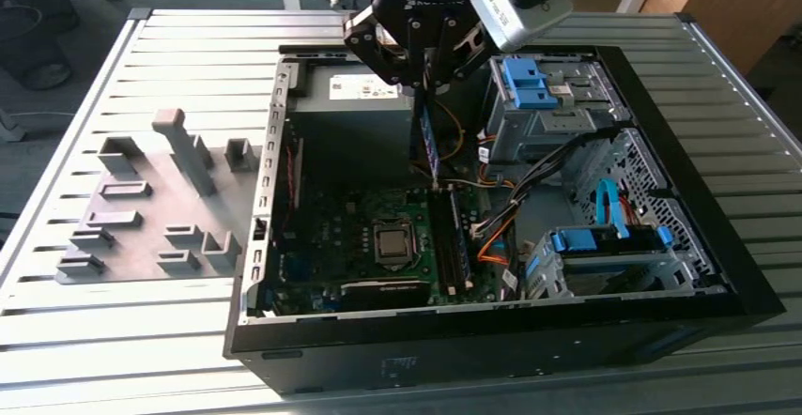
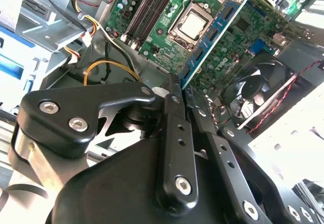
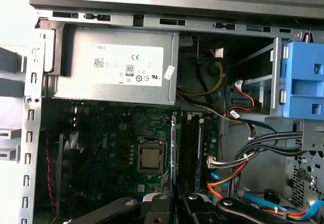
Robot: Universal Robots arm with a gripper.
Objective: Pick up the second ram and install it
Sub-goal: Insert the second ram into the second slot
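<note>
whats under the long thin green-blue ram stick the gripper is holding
The green motherboard inside the open black computer case, with its square silver processor socket and long black memory slots. The held ram stick covers the board strip directly beneath it.

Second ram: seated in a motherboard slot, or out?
Out. The claw is shut on the second ram, which hangs on end above the motherboard, not in the memory slots.

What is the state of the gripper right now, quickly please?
Gripper: shut on the second ram, which it holds by one end over the motherboard.
</note>
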